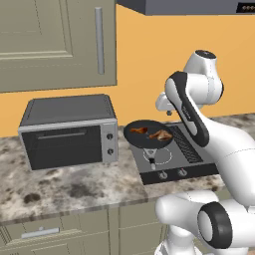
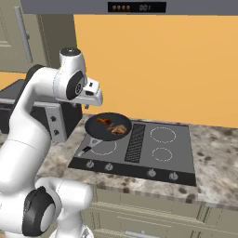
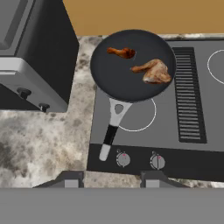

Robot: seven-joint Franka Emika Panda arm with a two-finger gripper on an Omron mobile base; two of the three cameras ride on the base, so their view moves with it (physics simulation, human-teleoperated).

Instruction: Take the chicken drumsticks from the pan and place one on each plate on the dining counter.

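Note:
The black pan (image 3: 117, 81) sits on the stove's back-left burner with its handle pointing toward me, and it also shows in the left base view (image 1: 148, 142) and the right base view (image 2: 99, 131). Two chicken drumsticks lie in it: a small one (image 3: 122, 52) (image 1: 139, 130) (image 2: 104, 122) at the back and a bigger one (image 3: 154, 72) (image 1: 161, 135) (image 2: 120, 129) to the right. My gripper (image 3: 112, 180) (image 1: 168, 112) (image 2: 86, 107) hovers above the pan, open, with nothing between its fingers. The plates and the dining counter are out of view.
A grey toaster oven (image 1: 69, 132) (image 3: 30, 52) stands on the granite worktop (image 1: 74, 184) just left of the dark cooktop (image 2: 158, 148). An olive wall cabinet (image 1: 50, 40) hangs over the oven, and a range hood (image 2: 135, 7) hangs over the stove.

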